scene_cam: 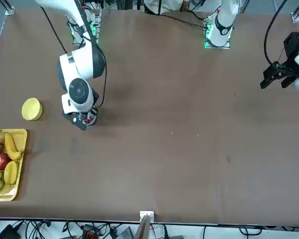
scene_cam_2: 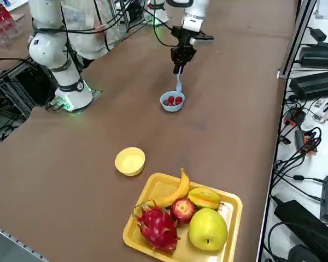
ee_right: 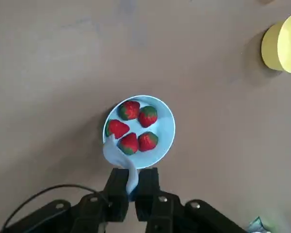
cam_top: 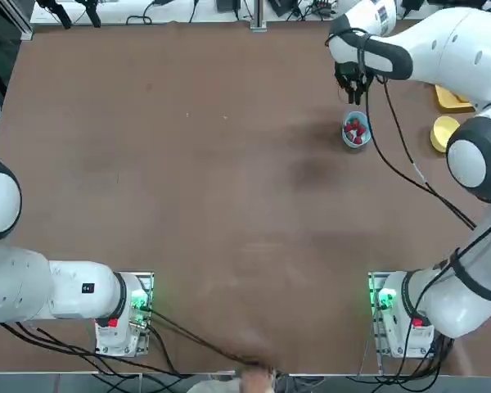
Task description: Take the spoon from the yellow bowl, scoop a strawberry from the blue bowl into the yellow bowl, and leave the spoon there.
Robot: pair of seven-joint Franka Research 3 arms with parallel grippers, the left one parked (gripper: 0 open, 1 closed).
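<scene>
My right gripper [ee_right: 132, 191] hangs over the blue bowl [ee_right: 169, 127] and is shut on the handle of the pale spoon [ee_right: 115, 153]. The spoon points down, with its scoop end at the bowl's rim beside the strawberries [ee_right: 138, 128]; several of them lie in the bowl. From the right side, the gripper [scene_cam_2: 178, 66] holds the spoon [scene_cam_2: 179, 85] upright just above the blue bowl [scene_cam_2: 172, 103]. The yellow bowl [scene_cam_2: 130, 161] stands apart on the table with nothing in it, also seen at the wrist view's edge as the yellow bowl [ee_right: 282, 43].
A yellow tray [scene_cam_2: 228, 203] with a banana, apple, dragon fruit and other fruit sits near the yellow bowl at the table's right side. Cables and power units lie beyond the table's edge there. Brown tabletop [cam_top: 229, 188] spreads left of the blue bowl [cam_top: 356, 131].
</scene>
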